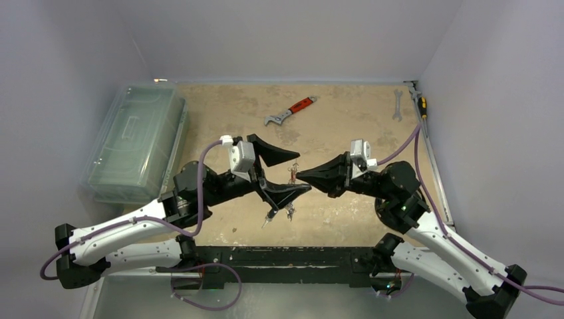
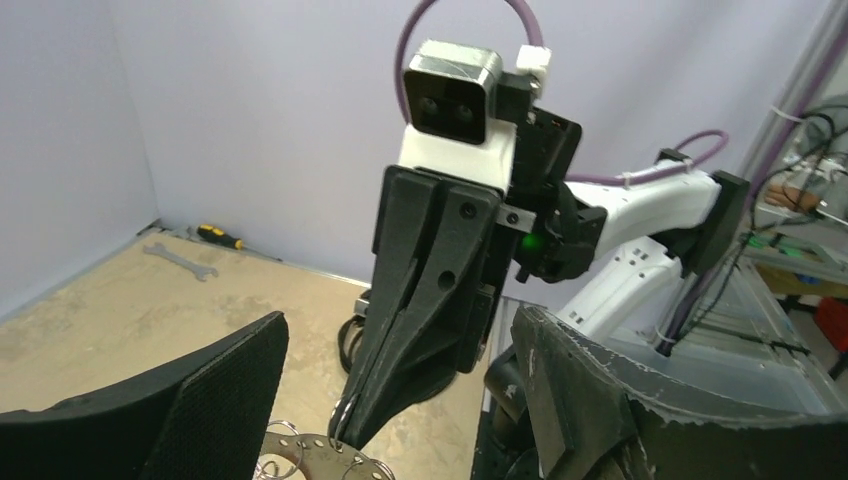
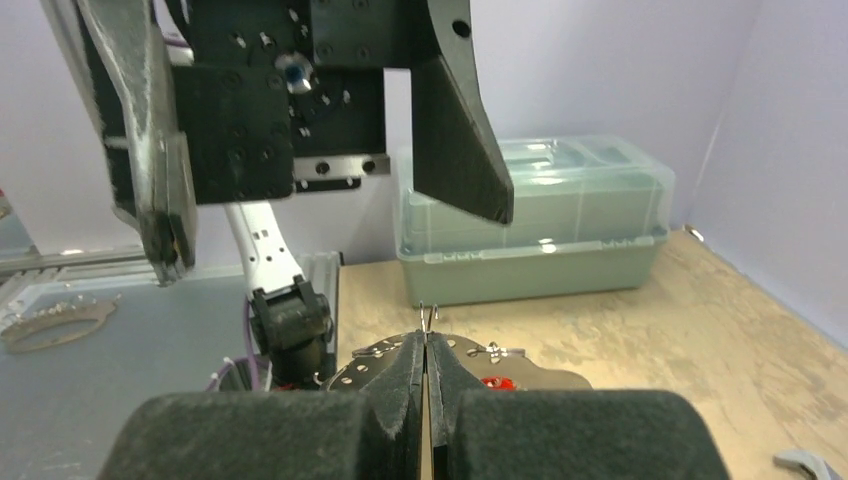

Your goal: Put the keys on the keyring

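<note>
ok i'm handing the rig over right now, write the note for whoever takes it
Left gripper: open, fingers either side of the keyring, not gripping it.
Right gripper: shut on a thin wire loop at the keyring's edge.
Keyring: appears raised off the table, between the two grippers.
Keys: some hang under it, and a red tag shows beside it. Count unclear.
Done: those keys seem to be on.
Left: check that the wire loop is threaded, and look for any loose key.

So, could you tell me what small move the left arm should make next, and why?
Probably back the left gripper away from the keyring. Its jaws stand wide open by the ring, and only the shut right gripper pinches it, at one edge, so the left looks free to move off.
</note>
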Motion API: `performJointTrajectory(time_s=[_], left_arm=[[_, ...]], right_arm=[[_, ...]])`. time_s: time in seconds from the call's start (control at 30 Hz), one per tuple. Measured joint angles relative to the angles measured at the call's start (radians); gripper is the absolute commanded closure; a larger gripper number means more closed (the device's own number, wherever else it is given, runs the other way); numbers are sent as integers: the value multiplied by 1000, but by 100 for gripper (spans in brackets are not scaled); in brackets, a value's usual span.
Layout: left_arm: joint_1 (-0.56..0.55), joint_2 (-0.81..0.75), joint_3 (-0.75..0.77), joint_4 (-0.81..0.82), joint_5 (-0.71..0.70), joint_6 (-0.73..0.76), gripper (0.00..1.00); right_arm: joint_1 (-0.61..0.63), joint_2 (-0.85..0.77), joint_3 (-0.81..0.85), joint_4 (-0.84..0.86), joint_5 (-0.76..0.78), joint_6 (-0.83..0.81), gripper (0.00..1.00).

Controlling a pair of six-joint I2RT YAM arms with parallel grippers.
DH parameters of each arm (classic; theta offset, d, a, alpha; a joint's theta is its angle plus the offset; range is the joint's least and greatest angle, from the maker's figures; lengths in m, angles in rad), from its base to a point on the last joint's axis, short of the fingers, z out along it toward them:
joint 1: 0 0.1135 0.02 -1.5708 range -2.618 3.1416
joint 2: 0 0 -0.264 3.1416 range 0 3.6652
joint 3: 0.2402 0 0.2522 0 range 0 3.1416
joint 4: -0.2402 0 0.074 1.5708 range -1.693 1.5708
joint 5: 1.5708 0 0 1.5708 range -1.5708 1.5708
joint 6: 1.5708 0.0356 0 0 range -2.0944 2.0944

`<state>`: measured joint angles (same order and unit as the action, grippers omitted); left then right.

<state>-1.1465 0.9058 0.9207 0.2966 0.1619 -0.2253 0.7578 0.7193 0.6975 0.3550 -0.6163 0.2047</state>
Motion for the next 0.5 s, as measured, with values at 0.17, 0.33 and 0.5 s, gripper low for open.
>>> performJointTrajectory(time_s=[0.17,0.33,0.5], left_arm=[[0,-27,29,-71,-153,7,13],[0,-85,29,-137,-357,45,10],[0,-147,27,-225,-494,91,10]], right_arm=[[0,-1,-1,-62,55,-53,100],[0,-14,-1,-117,101,-96,100],[2,-60,-35,-87,117,-141,100]])
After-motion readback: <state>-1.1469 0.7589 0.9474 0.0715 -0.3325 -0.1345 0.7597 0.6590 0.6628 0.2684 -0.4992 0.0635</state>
